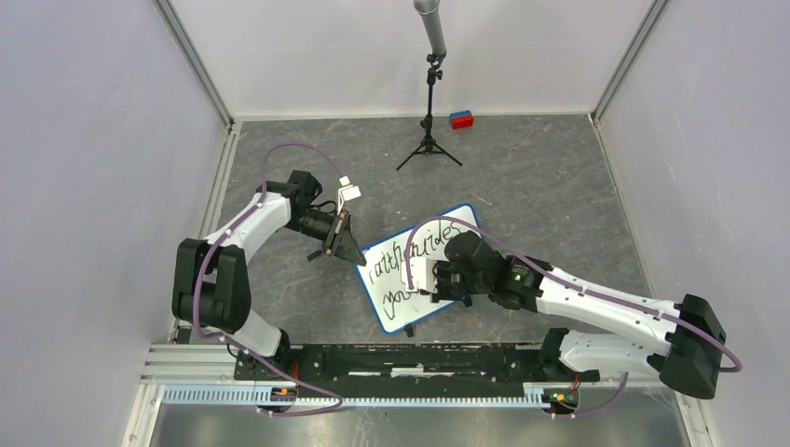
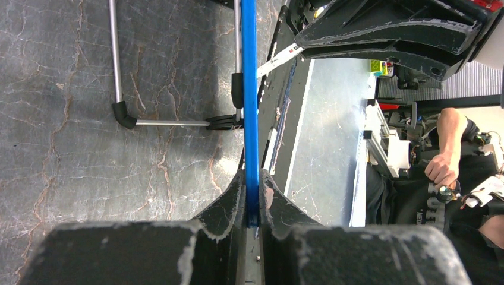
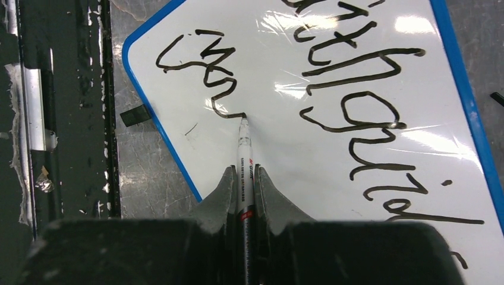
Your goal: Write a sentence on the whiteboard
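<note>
Two grippers share the job. The left gripper [image 2: 253, 184] is clamped on the blue rim of the flat white rectangular whiteboard [image 1: 410, 265]. The right gripper [image 3: 243, 175] is closed tight around a slim black-and-white marker [image 3: 243, 151]. The marker's tip touches the board at the end of the second line of the black cursive sentence [image 3: 350, 89].

The board lies askew near the middle of the grey stone-patterned worktop [image 1: 559, 186], raised on small black feet, one foot [image 3: 134, 116] showing at its near edge. It looks stiff, light and glossy, so pen pressure would likely push or pivot it. The rim is the sensible place to hold it, well apart from the ink, which probably smears at a touch. The thin marker could twist in the grip if pressed hard.

A black tripod [image 1: 429, 140] and a small red-and-blue block [image 1: 461, 119] stand far back, out of the way. The black rail [image 1: 410, 358] runs close to the board's near corner, and the right arm overhangs part of the writing, which is the likelier obstruction.
</note>
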{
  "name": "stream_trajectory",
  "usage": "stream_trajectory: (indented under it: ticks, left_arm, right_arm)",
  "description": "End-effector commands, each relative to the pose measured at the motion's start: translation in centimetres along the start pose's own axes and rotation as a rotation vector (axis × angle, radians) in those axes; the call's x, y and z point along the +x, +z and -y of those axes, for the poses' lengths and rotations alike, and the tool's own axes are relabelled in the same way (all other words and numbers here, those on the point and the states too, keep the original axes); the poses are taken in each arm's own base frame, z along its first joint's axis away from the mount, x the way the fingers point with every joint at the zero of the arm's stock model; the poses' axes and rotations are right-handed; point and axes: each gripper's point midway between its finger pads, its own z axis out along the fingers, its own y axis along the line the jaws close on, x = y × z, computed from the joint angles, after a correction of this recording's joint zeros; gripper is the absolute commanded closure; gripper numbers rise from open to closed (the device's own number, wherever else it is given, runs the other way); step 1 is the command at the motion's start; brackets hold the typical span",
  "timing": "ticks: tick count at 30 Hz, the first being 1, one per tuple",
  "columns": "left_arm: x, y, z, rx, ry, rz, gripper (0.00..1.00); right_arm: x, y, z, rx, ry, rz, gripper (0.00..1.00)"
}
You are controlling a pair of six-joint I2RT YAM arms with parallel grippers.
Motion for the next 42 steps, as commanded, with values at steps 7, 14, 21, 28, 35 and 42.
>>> stream_trajectory:
  ticks: [7,14,21,28,35,42]
  left_arm:
    - [-0.1,0.2,-0.9,-0.020,0.076,-0.016,0.98]
    - [-0.1,0.2,-1.0,-0.021,0.076,-0.017,0.97]
    - [0.0,0.2,-1.0,-0.021,0.076,-0.017,0.97]
    - [-0.1,0.2,-1.0,-0.020,0.075,-0.016,0.98]
    - [-0.1,0.2,-0.8,-0.020,0.080,-0.013,0.98]
    - [-0.2,0.1,-0.8,-0.021,0.081,-0.012,0.98]
  right_arm:
    - [-1.5,-0.5,2.8,0.095,-0.009,0.024,1.00]
    - [0.7,0.2,-0.4,-0.030,-0.002,-0.005,1.00]
    - [2.0,0.3,-1.5,-0.068,-0.008,-0.035,1.00]
    - [0.3,-1.4,0.6,0.020,-0.034,-0.017,1.00]
    - [-2.1,-2.1,1.8,0.053,-0.031,0.047,1.00]
    - [-2.6,-1.5,2.6,0.076,-0.035,0.051,1.00]
